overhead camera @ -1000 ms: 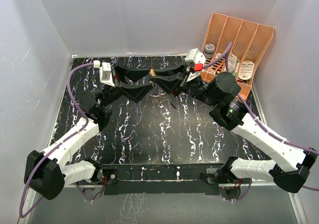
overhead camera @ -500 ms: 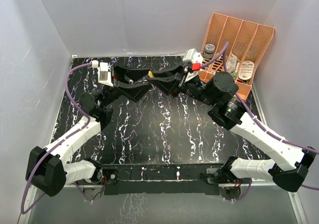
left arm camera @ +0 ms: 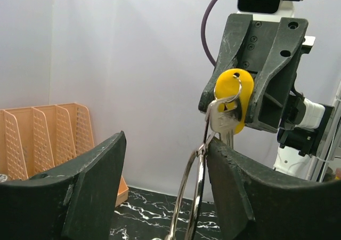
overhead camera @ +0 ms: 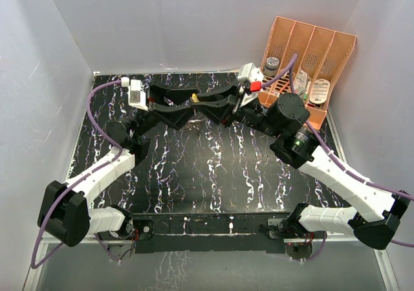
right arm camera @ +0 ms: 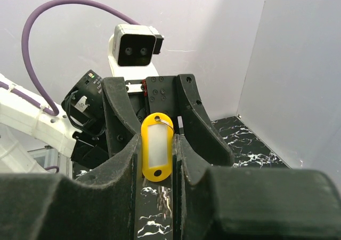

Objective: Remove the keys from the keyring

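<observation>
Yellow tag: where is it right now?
Right wrist view: the yellow tag is pinched upright in the right gripper, held in the air over the back middle of the table, facing the open left gripper.

Count in – one yellow tag, one keyring, keys overlapping, number unclear; one orange rack – four slots; one grey-lidded jar.

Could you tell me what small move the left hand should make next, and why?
Probably close the left hand on the keyring. Its fingers stand open with the ring hanging between them, near one finger, while the right hand is shut on the yellow tag, a silvery key against it. Gripping the ring should steady it for working keys off.
</observation>
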